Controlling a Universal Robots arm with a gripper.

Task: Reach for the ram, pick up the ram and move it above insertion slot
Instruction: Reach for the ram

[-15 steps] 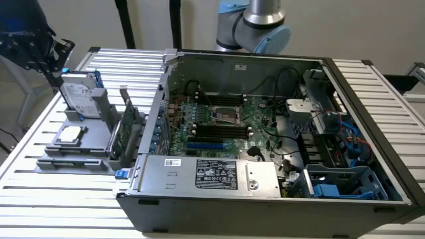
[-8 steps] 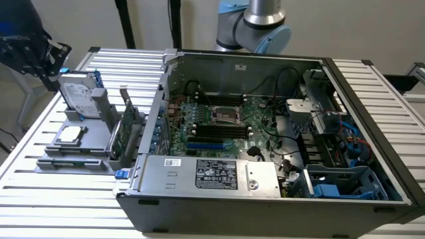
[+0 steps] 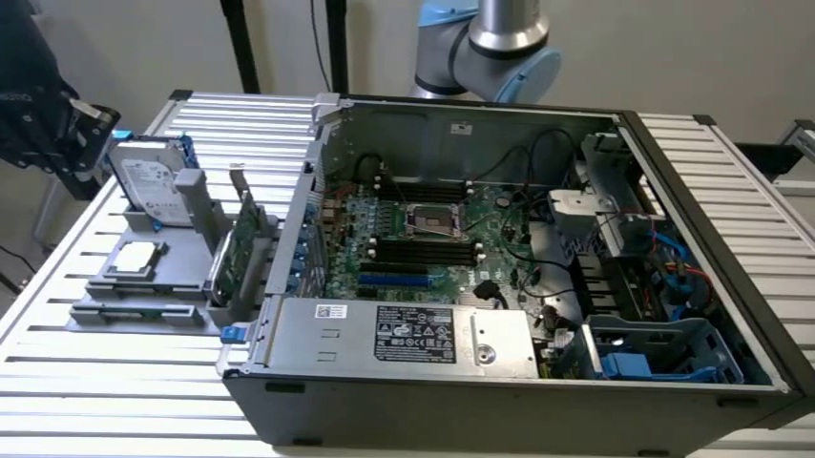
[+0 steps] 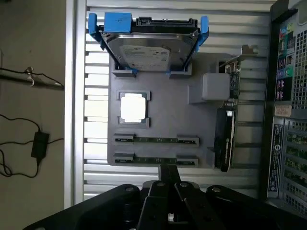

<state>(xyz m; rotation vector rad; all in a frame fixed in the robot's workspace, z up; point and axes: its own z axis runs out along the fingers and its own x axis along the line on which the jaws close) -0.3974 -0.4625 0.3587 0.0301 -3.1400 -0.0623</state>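
Two thin green ram sticks stand on edge in the grey holder (image 4: 163, 110), one (image 4: 156, 140) beside the other (image 4: 156, 160). In the exterior view the ram (image 3: 133, 310) sits at the holder's near end. My gripper (image 4: 169, 171) is shut with nothing between its fingers, hanging above the holder's edge, high above the nearer stick and not touching it. The black memory slots (image 3: 421, 252) lie on the motherboard inside the open computer case (image 3: 510, 401).
The holder also carries a hard drive in a blue bracket (image 4: 148, 48), a processor chip (image 4: 133, 108) and an upright expansion card with a metal bracket (image 4: 225, 129). The case wall (image 4: 288, 120) stands right beside the holder. Cables (image 3: 560, 286) cross the motherboard.
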